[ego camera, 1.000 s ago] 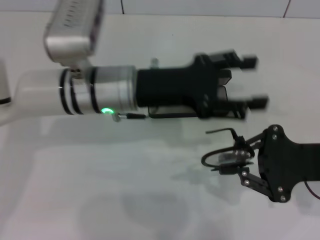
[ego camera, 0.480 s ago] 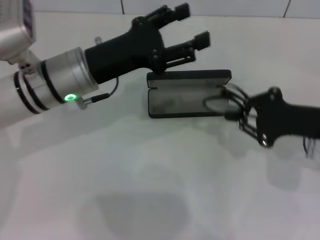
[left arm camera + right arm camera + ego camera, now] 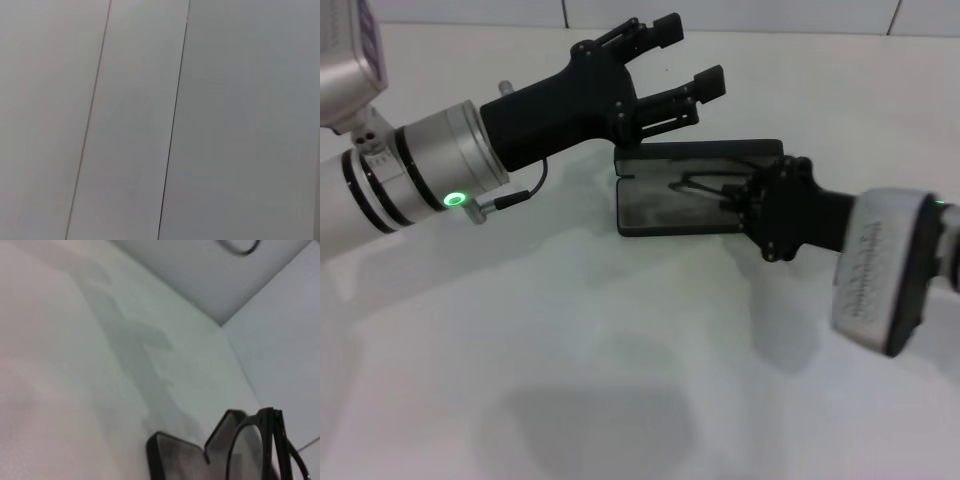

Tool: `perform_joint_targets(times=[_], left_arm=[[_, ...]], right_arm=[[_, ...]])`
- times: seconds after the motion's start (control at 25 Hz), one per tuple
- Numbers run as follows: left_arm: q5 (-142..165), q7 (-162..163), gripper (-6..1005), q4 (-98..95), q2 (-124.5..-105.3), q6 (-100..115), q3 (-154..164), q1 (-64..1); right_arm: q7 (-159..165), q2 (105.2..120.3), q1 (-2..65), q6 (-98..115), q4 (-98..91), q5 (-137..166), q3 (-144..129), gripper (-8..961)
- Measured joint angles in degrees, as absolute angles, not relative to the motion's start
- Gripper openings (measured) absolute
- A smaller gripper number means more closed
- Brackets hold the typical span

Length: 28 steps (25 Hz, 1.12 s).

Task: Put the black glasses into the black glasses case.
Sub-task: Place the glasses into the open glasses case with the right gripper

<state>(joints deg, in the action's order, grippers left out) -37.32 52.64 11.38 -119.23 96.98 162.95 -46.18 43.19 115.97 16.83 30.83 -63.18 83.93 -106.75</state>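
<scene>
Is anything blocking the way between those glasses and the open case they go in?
Nothing visible does. The right tool holds the black glasses right over the grey lining of the open black case. The left tool hovers behind the case, apart from it.

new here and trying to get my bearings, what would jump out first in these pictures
The eye goes to the middle of the table, where the right gripper holds the black glasses over the grey-lined tray of the open black glasses case. Just behind and above the case, the left gripper hovers with its fingers spread wide, holding nothing. The right wrist view shows the glasses' round frame right at the case's edge.
</scene>
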Motion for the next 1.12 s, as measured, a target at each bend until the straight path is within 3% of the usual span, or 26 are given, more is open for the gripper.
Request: perform_joint_targets(times=[0.4, 0.88, 1.12], left_arm=[[-37.0, 52.6, 865, 11.4, -119.35, 96.9, 162.9, -46.2], [-36.9, 52.2, 864, 11.4, -119.44, 97.0, 162.9, -46.0], [-36.4, 52.2, 864, 11.4, -119.44, 97.1, 162.9, -46.0]], right_arm=[[43.5, 116.19, 19.5, 5.9, -63.0, 84.9, -124.2, 147], [43.7, 116.19, 21.5, 1.0, -61.5, 84.3, -128.0, 151], [43.9, 116.19, 21.7, 0.7, -61.8, 82.4, -128.6, 200]])
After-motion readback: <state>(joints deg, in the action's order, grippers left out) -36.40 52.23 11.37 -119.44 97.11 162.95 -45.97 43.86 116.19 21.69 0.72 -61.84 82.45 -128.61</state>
